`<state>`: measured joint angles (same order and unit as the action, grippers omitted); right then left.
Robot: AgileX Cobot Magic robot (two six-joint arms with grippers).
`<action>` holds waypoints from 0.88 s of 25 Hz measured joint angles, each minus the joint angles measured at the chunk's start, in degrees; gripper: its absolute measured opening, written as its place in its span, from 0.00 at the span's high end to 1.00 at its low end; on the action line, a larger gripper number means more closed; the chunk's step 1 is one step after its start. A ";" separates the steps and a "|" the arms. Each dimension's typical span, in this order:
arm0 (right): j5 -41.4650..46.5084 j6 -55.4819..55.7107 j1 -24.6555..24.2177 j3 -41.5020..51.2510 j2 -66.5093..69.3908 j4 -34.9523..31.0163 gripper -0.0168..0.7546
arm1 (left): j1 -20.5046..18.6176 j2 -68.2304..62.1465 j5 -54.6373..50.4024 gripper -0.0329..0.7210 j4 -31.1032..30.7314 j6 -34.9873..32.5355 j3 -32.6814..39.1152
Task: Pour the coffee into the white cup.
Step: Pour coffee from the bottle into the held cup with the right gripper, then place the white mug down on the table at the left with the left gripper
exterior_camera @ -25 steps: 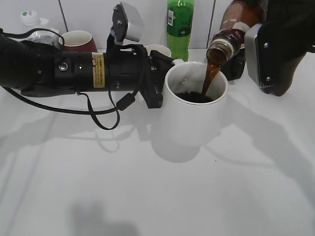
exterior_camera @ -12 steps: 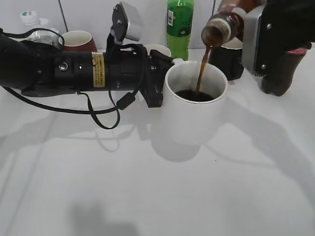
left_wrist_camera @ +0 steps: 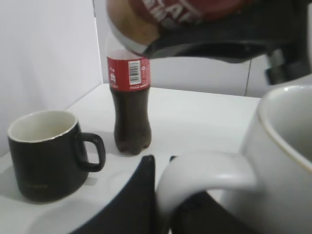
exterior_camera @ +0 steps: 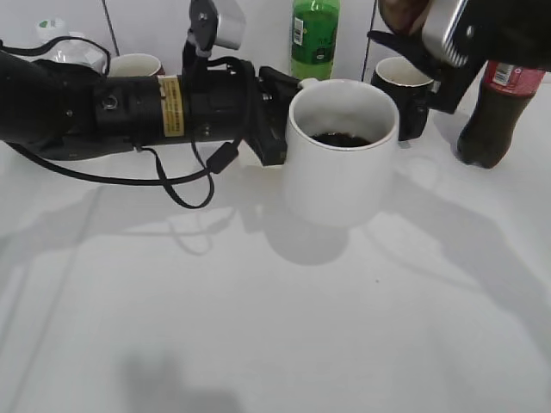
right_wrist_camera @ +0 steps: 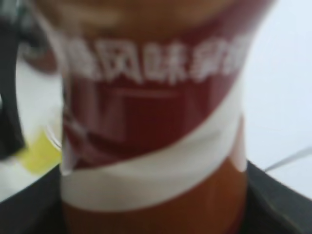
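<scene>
The white cup [exterior_camera: 343, 163] is held up in the air above the centre of the table with dark coffee [exterior_camera: 343, 138] in it. My left gripper [exterior_camera: 277, 119] is shut on the cup's handle [left_wrist_camera: 204, 171], and its black fingers [left_wrist_camera: 132, 204] flank it in the left wrist view. My right gripper [exterior_camera: 415, 36] is shut on the coffee bottle [exterior_camera: 399, 10], held high above and behind the cup, mostly out of the exterior view. No stream is falling. The bottle's red and white label [right_wrist_camera: 151, 122] fills the right wrist view; the bottle also shows overhead in the left wrist view [left_wrist_camera: 165, 19].
A black mug [exterior_camera: 403, 90] stands just behind the cup on the right, with a cola bottle [exterior_camera: 495, 112] beside it. A green bottle [exterior_camera: 314, 39] and a red cup [exterior_camera: 135, 64] stand at the back. A cable [exterior_camera: 185, 185] loops off the left arm.
The coffee bottle has lifted up and away from the cup's rim, and the pouring stream has stopped. The cup and left arm have shifted slightly up in the view.
</scene>
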<state>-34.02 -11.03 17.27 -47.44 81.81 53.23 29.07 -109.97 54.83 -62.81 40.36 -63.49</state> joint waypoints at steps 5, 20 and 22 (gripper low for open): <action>0.05 25.54 0.00 0.00 0.00 0.00 0.29 | -2.39 0.19 1.37 0.89 -0.73 -0.05 0.00; 5.35 48.82 0.00 0.00 0.00 -0.18 0.29 | -16.62 8.83 2.70 0.89 7.46 -9.45 18.86; 5.35 48.88 0.00 0.00 0.00 -0.18 0.29 | -17.56 9.10 4.12 0.89 12.38 -13.54 22.13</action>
<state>-28.68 37.85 17.27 -47.44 81.81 53.05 11.51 -100.87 58.95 -50.42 26.82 -41.36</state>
